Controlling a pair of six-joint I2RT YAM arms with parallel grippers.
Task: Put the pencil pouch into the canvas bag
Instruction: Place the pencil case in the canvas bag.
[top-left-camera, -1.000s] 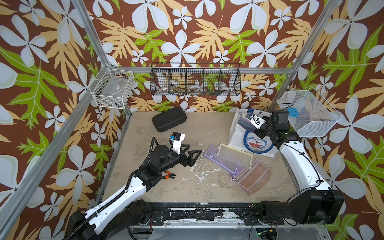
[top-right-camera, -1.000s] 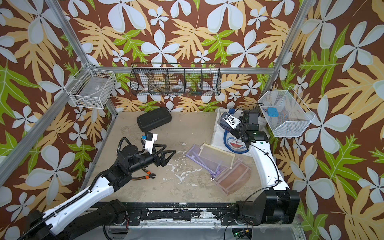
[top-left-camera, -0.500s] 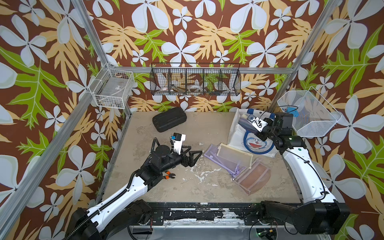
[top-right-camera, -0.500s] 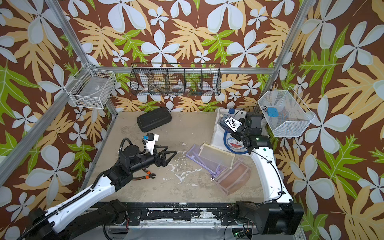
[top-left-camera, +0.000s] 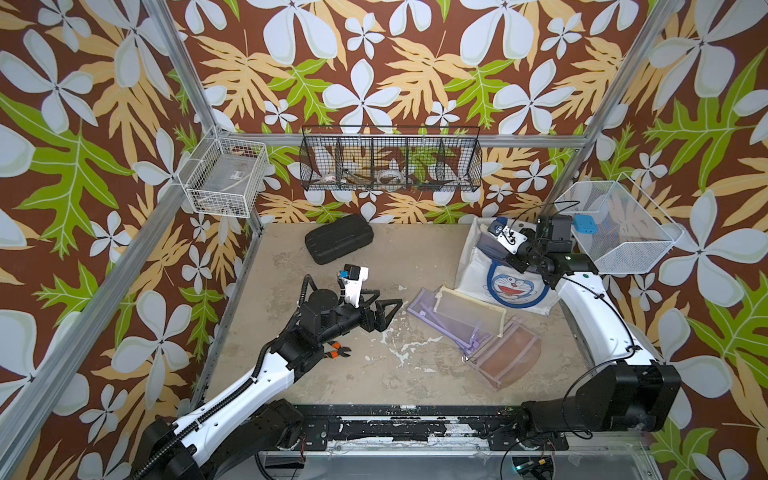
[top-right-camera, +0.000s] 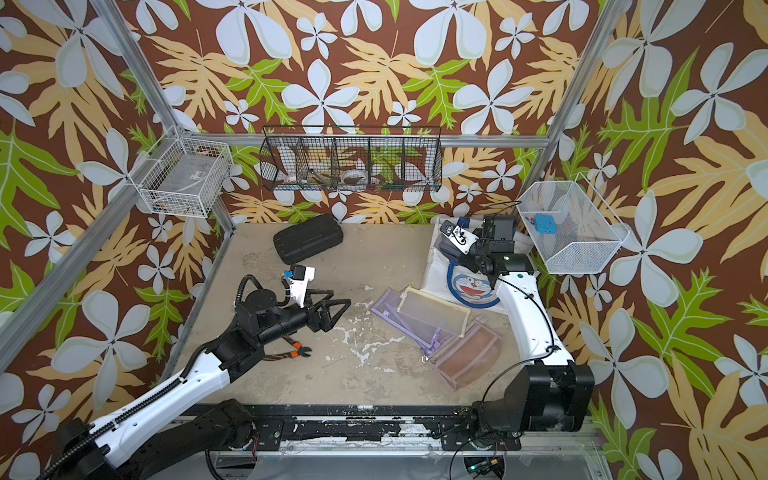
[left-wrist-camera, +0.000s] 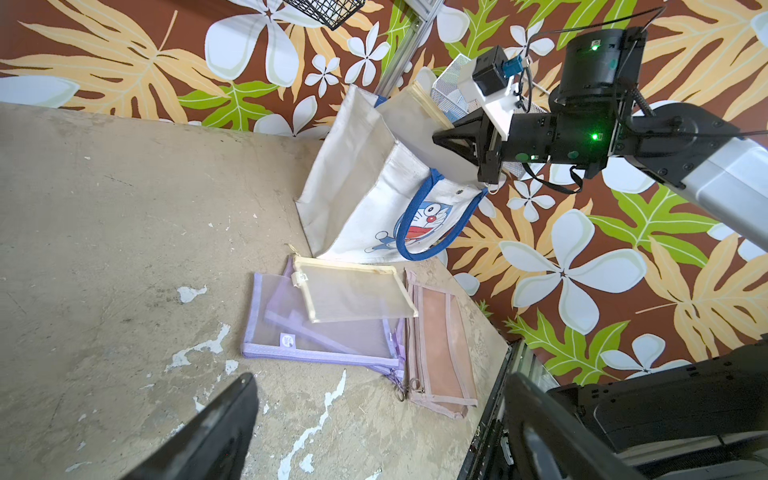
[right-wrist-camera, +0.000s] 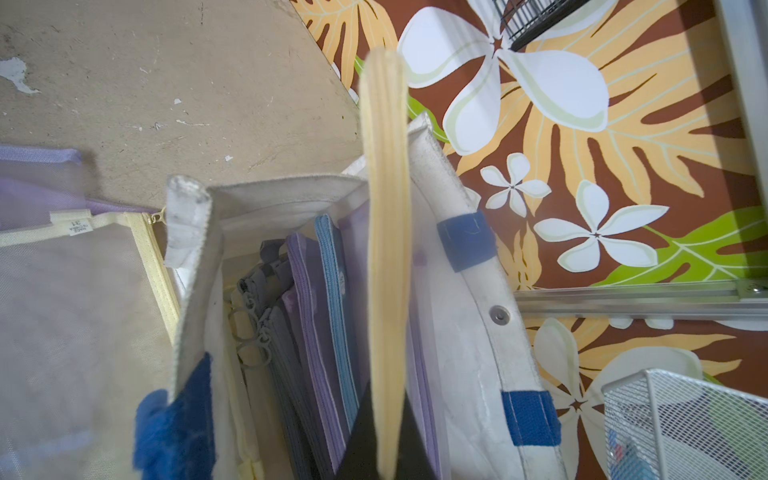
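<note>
So that the pencil pouch (right-wrist-camera: 384, 208) can slip in edge-first, the right claw (left-wrist-camera: 440, 139) is clamped on its end and holds it upright over the open mouth of the canvas bag (left-wrist-camera: 361, 166) just below, while the left claw (top-left-camera: 384, 312) waits with jaws apart, well clear of both.

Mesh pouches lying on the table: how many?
3: purple-trimmed mesh pouch, cream-trimmed mesh pouch overlapping it, pink-trimmed mesh pouch beside them; more may hide underneath.
</note>
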